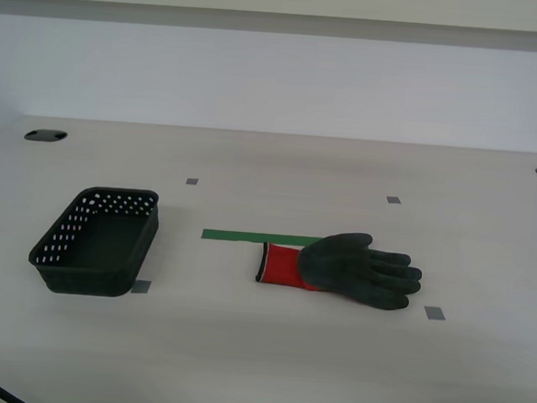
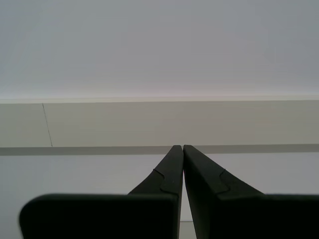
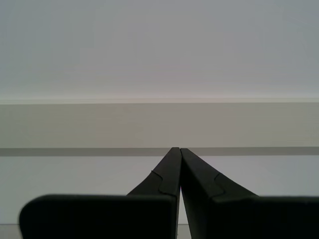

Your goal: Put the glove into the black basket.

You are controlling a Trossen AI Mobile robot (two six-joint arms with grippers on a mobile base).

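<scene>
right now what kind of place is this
Probably a lab test bench, not a home: a bare pale table with grey tape squares, a green tape strip, and cable holes before a blank wall.

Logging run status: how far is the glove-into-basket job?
Nothing is done yet. The glove lies flat on the table, apart from the black basket, which holds nothing. Nothing is in hand: my first gripper and my second gripper are shut, facing the wall. Reach, grasp, carry and drop remain.
</scene>
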